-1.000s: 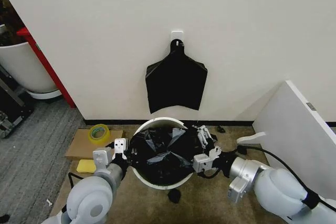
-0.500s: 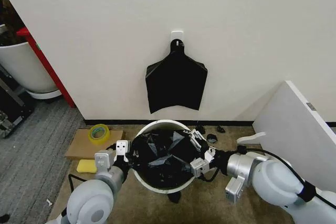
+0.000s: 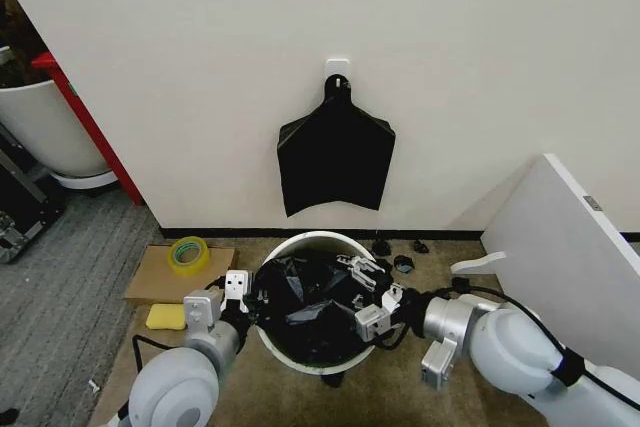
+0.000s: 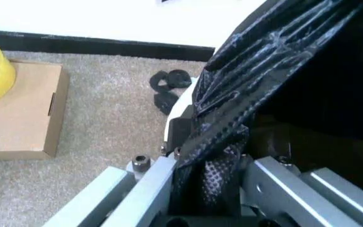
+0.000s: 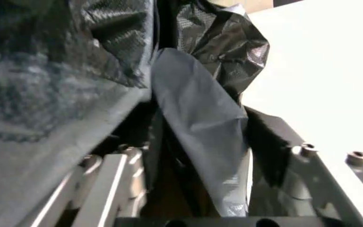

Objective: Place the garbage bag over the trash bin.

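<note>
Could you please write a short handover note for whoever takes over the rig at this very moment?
Left hand: shut on the garbage bag at the left side of the trash bin.
Right hand: closing on the garbage bag at the bin's right side, reaching in over the rim.
Things: the bin stands on the carpet by the wall; the bag sits crumpled inside its mouth, held in the left hand.
Done: bag gripped on the left side and brought into the bin.
Left: the white rim is bare at the back and front, so the bag's edge has yet to go over it.

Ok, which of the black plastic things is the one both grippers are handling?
The crinkled garbage bag inside the trash bin, pinched by left gripper with right gripper closing on it; the flat bundle hangs on the wall.
</note>
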### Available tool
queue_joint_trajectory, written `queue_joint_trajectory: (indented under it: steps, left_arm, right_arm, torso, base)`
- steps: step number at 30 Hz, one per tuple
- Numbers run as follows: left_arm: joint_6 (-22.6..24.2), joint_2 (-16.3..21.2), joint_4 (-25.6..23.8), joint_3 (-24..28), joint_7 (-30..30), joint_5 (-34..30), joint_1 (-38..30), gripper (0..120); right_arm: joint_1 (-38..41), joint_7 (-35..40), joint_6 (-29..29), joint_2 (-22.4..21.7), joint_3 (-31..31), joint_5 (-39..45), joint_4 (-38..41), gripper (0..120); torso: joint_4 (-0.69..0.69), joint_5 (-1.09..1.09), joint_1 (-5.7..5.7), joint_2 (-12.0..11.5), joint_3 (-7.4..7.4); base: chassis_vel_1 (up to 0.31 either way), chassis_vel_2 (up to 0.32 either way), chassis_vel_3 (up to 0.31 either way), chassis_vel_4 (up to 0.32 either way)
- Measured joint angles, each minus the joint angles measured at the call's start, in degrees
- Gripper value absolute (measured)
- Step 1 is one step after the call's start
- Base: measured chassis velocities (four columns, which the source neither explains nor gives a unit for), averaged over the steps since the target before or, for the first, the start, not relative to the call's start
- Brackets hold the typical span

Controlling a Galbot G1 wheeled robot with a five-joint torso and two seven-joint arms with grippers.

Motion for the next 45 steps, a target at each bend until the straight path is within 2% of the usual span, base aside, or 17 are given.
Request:
queue_joint_trajectory:
  steps: [3, 10, 12, 15, 17, 18, 22, 24, 25, 26, 28, 31, 33, 41, 45]
  left_arm:
    - [0.0, 0.0, 0.2, 0.0, 0.0, 0.0, 0.0, 0]
    - [0.0, 0.2, 0.4, 0.0, 0.7, 0.6, 0.3, 0]
    - [-0.1, 0.2, 0.5, 0.0, 1.0, 1.0, 0.3, 0]
    - [-0.6, 0.4, 0.9, 0.0, 2.8, 3.8, 0.7, 0]
    - [-1.5, 0.6, 1.2, 0.1, 5.1, 7.0, 1.2, 0]
    - [-1.5, 0.6, 1.2, 0.1, 5.1, 7.0, 1.2, 0]
    - [-3.6, 1.1, 1.8, 0.7, 9.6, 14.5, 2.2, 0]
    - [-4.4, 1.3, 2.1, 0.8, 10.8, 16.8, 2.4, 0]
    - [-5.9, 1.5, 2.6, 1.0, 12.9, 20.9, 2.7, 0]
    - [-5.9, 1.5, 2.6, 1.0, 12.9, 20.9, 2.7, 0]
    - [-9.6, 2.2, 3.5, 1.4, 16.9, 28.7, 3.7, 0]
    - [-13.5, 2.9, 4.3, 1.9, 20.9, 35.4, 4.2, 0]
    - [-13.7, 2.9, 4.4, 2.0, 21.1, 35.8, 4.2, 0]
    - [-19.8, 4.2, 5.2, 2.5, 27.2, 47.4, 5.0, 0]
    - [-22.4, 4.7, 5.7, 2.7, 29.3, 51.0, 5.0, 0]
  right_arm:
    - [-0.4, 0.2, 0.2, 0.1, 0.0, 0.4, 0.0, 33]
    - [-0.3, 0.3, 0.2, 0.0, 0.4, 5.7, 0.4, 4]
    - [-0.3, 0.2, 0.1, -0.2, 0.5, 7.5, 0.6, 0]
    - [-0.2, -0.1, -1.3, -0.6, 0.5, 15.1, 1.5, 0]
    - [0.0, 0.2, -4.2, -1.1, 0.7, 23.8, 2.6, 0]
    - [0.0, 0.2, -4.2, -1.1, 0.7, 23.8, 2.6, 0]
    - [0.4, 3.9, -10.9, -1.9, 1.1, 38.0, 5.5, 0]
    - [0.5, 5.1, -12.4, -2.1, 1.1, 41.5, 6.2, 0]
    - [1.0, 7.0, -15.1, -2.3, 1.3, 47.6, 7.2, 0]
    - [1.0, 7.0, -15.1, -2.3, 1.3, 47.6, 7.2, 0]
    - [2.7, 10.7, -18.5, -2.6, 1.8, 58.7, 8.2, 0]
    - [3.6, 15.7, -20.3, -2.5, 2.3, 66.3, 8.0, 0]
    - [3.6, 15.8, -20.4, -2.5, 2.4, 66.6, 8.0, 0]
    - [4.3, 23.4, -28.0, -2.4, 3.1, 76.3, 6.1, 0]
    - [5.1, 25.8, -28.4, -2.3, 3.1, 79.3, 3.7, 0]
  torso:
    - [0.00, 0.00, 0.00, 0.0, 0.00]
    - [0.00, 0.00, 0.00, 0.0, 0.00]
    - [0.00, 0.00, 0.00, 0.0, 0.00]
    - [0.00, 0.00, 0.00, 0.0, 0.00]
    - [0.00, 0.00, 0.00, 0.0, 0.00]
    - [0.00, 0.00, 0.00, 0.0, 0.00]
    - [0.00, 0.00, 0.00, 0.0, 0.00]
    - [0.00, 0.00, 0.00, 0.0, 0.00]
    - [-0.01, 0.00, 0.00, 0.0, 0.00]
    - [-0.01, 0.00, 0.00, 0.0, 0.00]
    - [0.01, -0.01, 0.00, 0.0, 0.00]
    - [0.01, 0.00, 0.00, 0.0, 0.00]
    - [0.01, 0.00, 0.00, 0.0, 0.00]
    - [0.00, 0.00, 0.00, 0.0, 0.00]
    - [0.00, 0.00, 0.00, 0.0, 0.00]
  base:
    - [0.000, 0.000, 0.000, 0.000]
    - [0.000, 0.000, 0.000, 0.000]
    - [0.000, 0.000, 0.000, 0.000]
    - [0.000, 0.000, 0.000, 0.000]
    - [0.000, 0.000, 0.000, 0.000]
    - [0.000, 0.000, 0.000, 0.000]
    - [0.000, 0.000, 0.000, 0.000]
    - [0.000, 0.000, 0.000, 0.000]
    - [0.000, 0.000, 0.000, 0.000]
    - [0.000, 0.000, 0.000, 0.000]
    - [0.000, 0.000, 0.000, 0.000]
    - [0.000, 0.000, 0.000, 0.000]
    - [0.000, 0.000, 0.000, 0.000]
    - [0.000, 0.000, 0.000, 0.000]
    - [0.000, 0.000, 0.000, 0.000]
